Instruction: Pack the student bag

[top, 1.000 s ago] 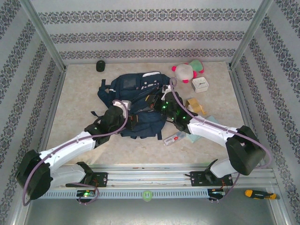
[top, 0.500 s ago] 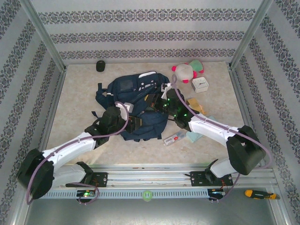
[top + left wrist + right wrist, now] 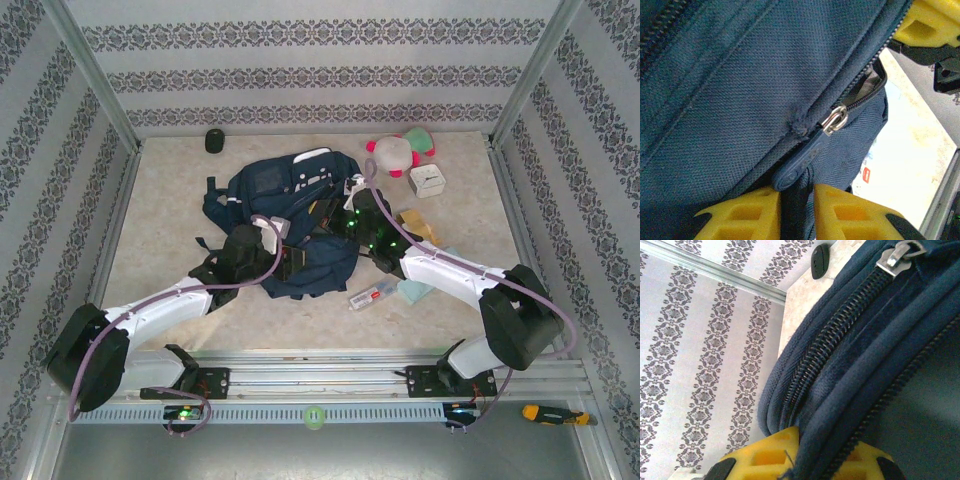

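Observation:
The student bag (image 3: 285,195), navy with white patches, lies mid-table. My left gripper (image 3: 287,260) is at its near edge. In the left wrist view its yellow fingers (image 3: 747,215) stand close together but part open, with navy fabric (image 3: 799,210) behind the gap. The rubber zipper pull (image 3: 795,167) and its metal slider (image 3: 835,120) lie just above them. My right gripper (image 3: 335,215) is at the bag's right side. It is shut on the piped rim (image 3: 850,405) beside a closed zipper (image 3: 840,320). The left wrist view also catches one of its yellow fingers (image 3: 930,22).
A pink and green plush toy (image 3: 395,152) and a white box (image 3: 428,180) sit at the back right. A tan item (image 3: 418,225), a clear packet (image 3: 372,294) and a teal item (image 3: 415,290) lie under the right arm. A black object (image 3: 214,141) sits at the back left.
My left arm has reached further right along the bag's near edge. The bag's top has shifted slightly toward the back. The right gripper has kept its hold.

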`<state>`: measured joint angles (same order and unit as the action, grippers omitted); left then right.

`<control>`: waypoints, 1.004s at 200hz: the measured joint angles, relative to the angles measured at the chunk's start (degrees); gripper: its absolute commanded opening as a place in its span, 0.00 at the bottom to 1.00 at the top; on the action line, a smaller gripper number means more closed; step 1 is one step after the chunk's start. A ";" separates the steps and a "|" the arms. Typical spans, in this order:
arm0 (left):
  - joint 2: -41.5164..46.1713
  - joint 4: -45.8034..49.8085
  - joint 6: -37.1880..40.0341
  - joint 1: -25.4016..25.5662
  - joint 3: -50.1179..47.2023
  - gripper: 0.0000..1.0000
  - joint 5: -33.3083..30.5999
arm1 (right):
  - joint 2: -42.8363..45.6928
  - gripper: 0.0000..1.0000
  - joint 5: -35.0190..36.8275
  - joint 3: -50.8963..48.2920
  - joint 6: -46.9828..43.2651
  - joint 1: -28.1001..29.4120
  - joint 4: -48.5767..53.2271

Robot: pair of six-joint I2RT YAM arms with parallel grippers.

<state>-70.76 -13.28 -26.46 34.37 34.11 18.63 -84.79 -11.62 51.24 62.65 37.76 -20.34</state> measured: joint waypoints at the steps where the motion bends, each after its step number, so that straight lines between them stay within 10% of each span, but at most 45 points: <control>1: 0.00 0.00 0.07 0.00 0.00 0.26 0.00 | 0.00 0.00 0.00 0.02 0.00 0.00 0.00; 33: 1.53 0.07 1.25 0.04 0.02 0.54 -0.22 | -0.07 0.00 -0.04 0.04 0.00 0.00 0.13; 201: 15.65 9.51 -1.84 -5.16 0.61 0.66 -10.32 | -0.28 0.00 -2.19 0.61 0.02 -0.02 1.75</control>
<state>-55.11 -3.77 -28.29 29.21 34.72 8.32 -85.08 -13.80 51.86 62.67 37.74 -18.59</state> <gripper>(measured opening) 0.683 0.058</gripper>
